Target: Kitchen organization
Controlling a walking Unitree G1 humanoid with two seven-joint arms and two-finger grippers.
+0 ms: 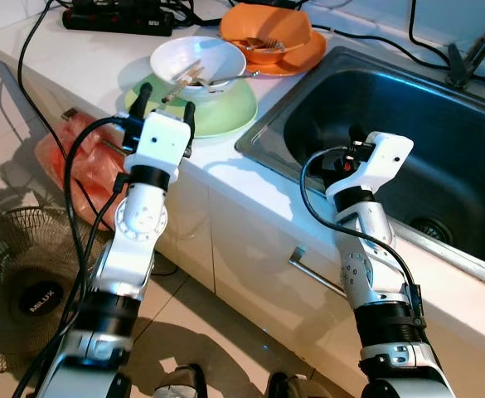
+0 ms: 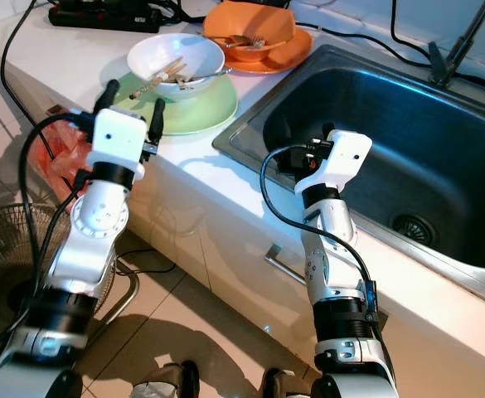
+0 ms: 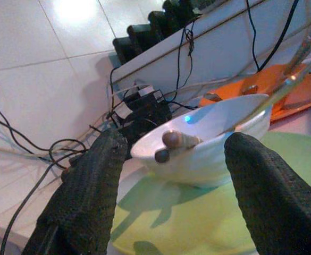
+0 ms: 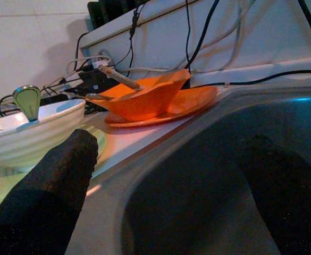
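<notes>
A white bowl [image 1: 196, 60] holding wooden-handled cutlery and a spoon sits on a pale green plate [image 1: 225, 112] on the white counter. Behind it, an orange bowl [image 1: 267, 29] with utensils rests on an orange plate [image 1: 296, 60]. My left gripper [image 1: 166, 104] is open at the counter's front edge, its fingers pointing at the white bowl [image 3: 208, 143] from just short of the green plate. My right gripper [image 1: 350, 145] is open and empty over the near-left corner of the steel sink [image 1: 408, 157], facing the orange bowl [image 4: 144, 98].
A black power strip [image 1: 118, 16] with tangled cables lies at the counter's back. A faucet [image 1: 474, 50] stands behind the sink. Below the counter are a red bag [image 1: 76, 157], a floor fan [image 1: 26, 290] and a drawer handle [image 1: 312, 274].
</notes>
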